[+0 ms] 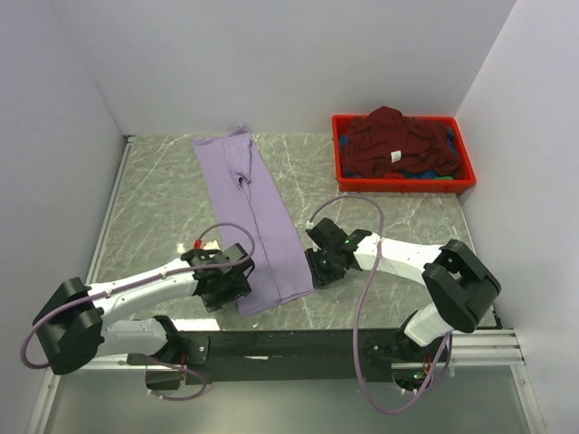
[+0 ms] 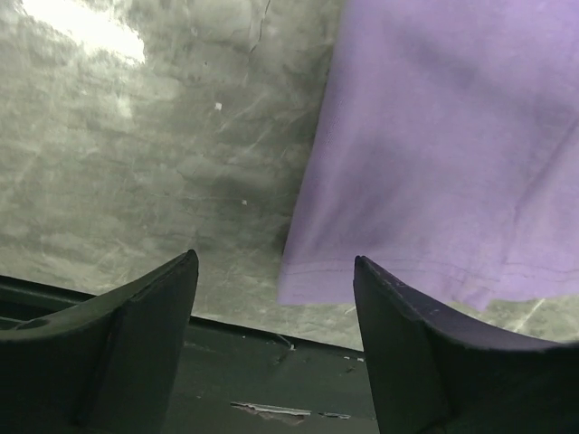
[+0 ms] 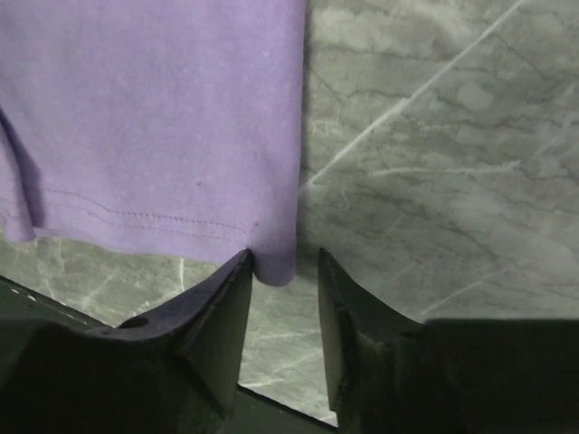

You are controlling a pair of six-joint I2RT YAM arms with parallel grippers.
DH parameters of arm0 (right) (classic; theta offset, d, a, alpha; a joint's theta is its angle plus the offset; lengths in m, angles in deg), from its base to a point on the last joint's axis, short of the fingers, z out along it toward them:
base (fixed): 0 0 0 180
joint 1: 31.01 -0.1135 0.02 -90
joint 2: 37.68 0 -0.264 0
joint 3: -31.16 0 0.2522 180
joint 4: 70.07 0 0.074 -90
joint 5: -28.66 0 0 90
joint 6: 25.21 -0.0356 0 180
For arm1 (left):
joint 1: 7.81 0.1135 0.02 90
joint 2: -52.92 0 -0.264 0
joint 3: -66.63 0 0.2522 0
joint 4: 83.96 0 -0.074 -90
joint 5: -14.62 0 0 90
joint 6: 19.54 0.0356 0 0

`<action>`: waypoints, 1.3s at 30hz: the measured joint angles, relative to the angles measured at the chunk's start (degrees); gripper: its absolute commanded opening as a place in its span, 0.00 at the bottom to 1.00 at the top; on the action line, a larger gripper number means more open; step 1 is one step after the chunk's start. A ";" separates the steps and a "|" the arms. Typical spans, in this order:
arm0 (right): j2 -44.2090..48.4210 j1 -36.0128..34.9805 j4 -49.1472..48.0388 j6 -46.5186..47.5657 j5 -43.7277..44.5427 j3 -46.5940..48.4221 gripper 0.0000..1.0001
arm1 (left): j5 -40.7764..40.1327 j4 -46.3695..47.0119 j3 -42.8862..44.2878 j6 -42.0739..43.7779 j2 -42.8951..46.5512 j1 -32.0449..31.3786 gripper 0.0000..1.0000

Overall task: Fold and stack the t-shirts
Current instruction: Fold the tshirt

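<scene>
While the lavender shirt (image 1: 258, 212) lies as a long narrow strip from the far edge down to the near edge, both arms sit at its near hem. Left gripper (image 2: 276, 262) gapes wide, hem corner just ahead of it. Right gripper (image 3: 282, 258) stands narrowly apart around the other corner, not pinched. Step, I'd judge: grab hem for the crosswise fold. Next calls for both closing, lifting evenly. Maroon shirt (image 1: 389, 140) sits in crate (image 1: 403, 187), far right corner.

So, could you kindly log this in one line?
lavender shirt: folded lengthwise; left gripper: open, at hem; right gripper: open, hem corner; maroon shirt: in crate
</scene>
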 measured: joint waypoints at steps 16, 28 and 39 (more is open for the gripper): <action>-3.23 -3.78 -1.99 0.22 0.74 1.95 0.00 | 1.66 1.92 0.00 -6.16 -5.57 -5.68 0.62; -3.69 -4.04 -1.60 0.72 0.81 2.56 0.00 | 0.68 0.94 0.74 -7.48 -8.63 -6.16 0.41; -3.45 -4.17 -1.20 0.74 1.25 2.56 0.00 | 1.68 2.97 3.02 -6.32 -12.17 -6.19 0.01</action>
